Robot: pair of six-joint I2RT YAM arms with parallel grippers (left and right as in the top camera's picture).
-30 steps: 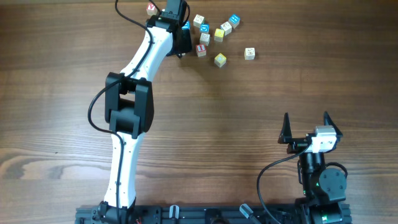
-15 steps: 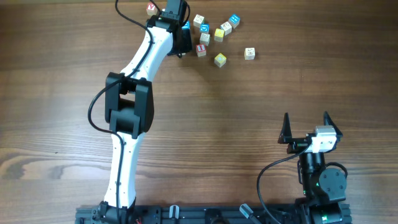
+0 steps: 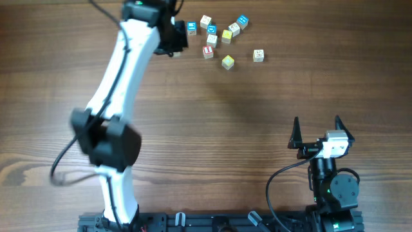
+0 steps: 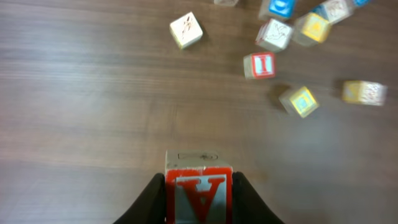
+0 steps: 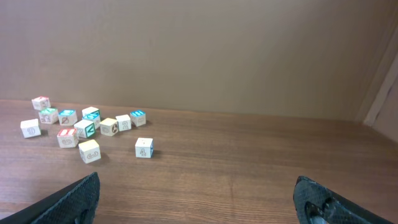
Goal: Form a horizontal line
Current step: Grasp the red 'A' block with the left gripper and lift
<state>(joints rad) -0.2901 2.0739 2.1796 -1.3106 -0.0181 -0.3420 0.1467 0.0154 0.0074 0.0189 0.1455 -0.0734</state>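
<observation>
Since no row of cubes shows anywhere on the wooden table (image 3: 257, 116), the line looks barely begun, and the step in hand is judged to be a first pickup. The left arm (image 3: 122, 84) reaches to the upper left of the overhead view, blurred; the right arm (image 3: 331, 187) sits at lower right. The right gripper (image 3: 317, 129) stands spread wide with nothing between its fingers. The left gripper (image 4: 199, 202) pinches a red-lettered cube (image 4: 198, 171) at the bottom centre of the wrist view, a finger against each side; the cube is well off the wood. Higher in that frame lie the cream cube (image 4: 186, 30), alone at upper centre, the red "I" cube (image 4: 260, 65) to its right, and a yellow cube (image 4: 299, 101) lower right of that. The next move likely calls for carrying the held cube to open wood and setting it down square, with room beside it for three more
</observation>
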